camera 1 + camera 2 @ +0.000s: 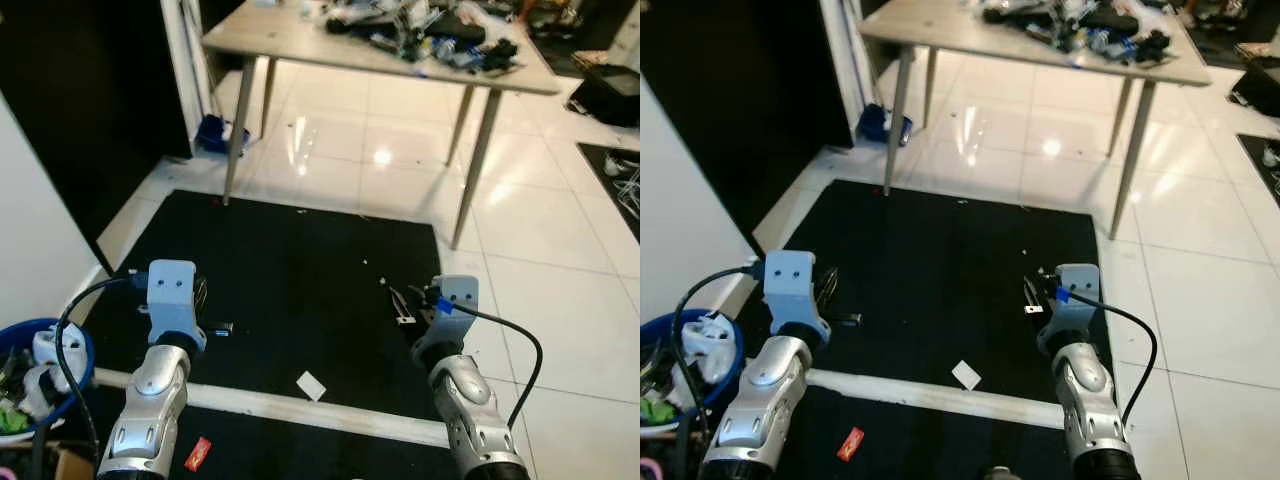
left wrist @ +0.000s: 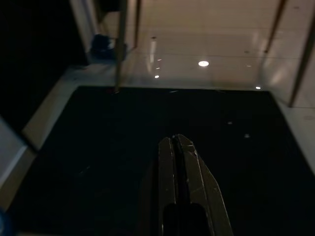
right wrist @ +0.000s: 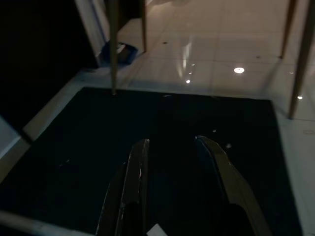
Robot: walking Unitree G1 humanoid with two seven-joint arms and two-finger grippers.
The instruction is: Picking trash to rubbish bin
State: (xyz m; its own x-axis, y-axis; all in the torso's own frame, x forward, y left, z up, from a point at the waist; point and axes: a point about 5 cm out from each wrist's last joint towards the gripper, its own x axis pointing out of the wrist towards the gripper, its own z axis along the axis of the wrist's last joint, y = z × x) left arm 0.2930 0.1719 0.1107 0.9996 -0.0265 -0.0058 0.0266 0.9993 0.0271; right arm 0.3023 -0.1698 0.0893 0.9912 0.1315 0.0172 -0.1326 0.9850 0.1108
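Red wrapper [image 1: 197, 453] on the black mat [image 1: 290, 270] nearest, just right of the left arm; blue rubbish bin [image 1: 40, 375] at near left edge, stuffed with trash, beside the white wall. White paper scrap [image 1: 311, 385] lies on the mat just beyond the white floor strip [image 1: 300, 408], between both arms. Left gripper [image 2: 179, 147] hovers over the mat, fingers clenched together, empty. Right gripper [image 3: 174, 150] hovers over the mat's right part, fingers released and spread, nothing between them, paper scrap just below. Small debris specks mid-mat. Farther off, glossy white tile floor [image 1: 540, 230] and a desk [image 1: 300, 40] piled with dark clutter [image 1: 430, 35]; blue object [image 1: 213, 133] by its far left leg
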